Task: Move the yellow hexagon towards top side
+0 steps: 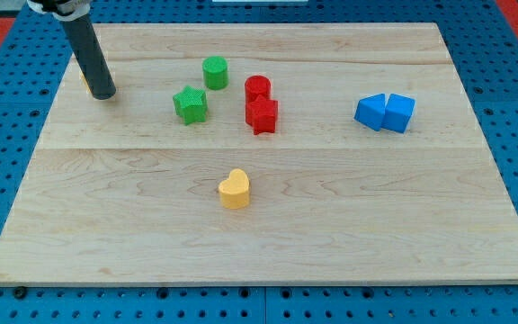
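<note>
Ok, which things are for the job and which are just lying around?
For the job: my tip, beside the yellow sliver peeking from behind the rod.
Lying about: yellow heart, green cylinder, green star, red cylinder, red block, left blue block, right blue block.

My dark rod leans down from the view's top left, my tip (103, 93) low on the board.
</note>
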{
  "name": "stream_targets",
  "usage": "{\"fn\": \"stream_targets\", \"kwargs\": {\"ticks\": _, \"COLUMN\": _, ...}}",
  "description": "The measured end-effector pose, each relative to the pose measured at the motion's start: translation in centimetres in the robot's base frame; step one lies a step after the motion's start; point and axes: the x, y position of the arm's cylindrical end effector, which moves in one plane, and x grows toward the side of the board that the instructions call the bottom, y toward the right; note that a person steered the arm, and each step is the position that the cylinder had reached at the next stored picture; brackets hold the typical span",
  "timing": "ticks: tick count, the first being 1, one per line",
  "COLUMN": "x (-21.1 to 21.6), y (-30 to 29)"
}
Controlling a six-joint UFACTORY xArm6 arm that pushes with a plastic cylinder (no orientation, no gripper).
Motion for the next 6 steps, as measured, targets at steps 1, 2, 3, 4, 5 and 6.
{"fn": "stream_targets", "kwargs": {"ticks": 1, "x": 2.9, "y": -0.7}}
{"fn": "stream_targets", "kwargs": {"ticks": 2, "x": 1.9, "y": -1.7}}
{"fn": "stream_targets", "kwargs": {"ticks": 3, "x": -1.1, "y": -1.6}}
{"fn": "stream_targets", "kwargs": {"ticks": 4, "x": -4.3, "y": -1.6}}
{"fn": "stream_targets", "kwargs": {"ticks": 5, "x": -7.3, "y": -1.2}}
{"fn": "stream_targets", "kwargs": {"ticks": 6, "x": -9.9, "y": 0.0}}
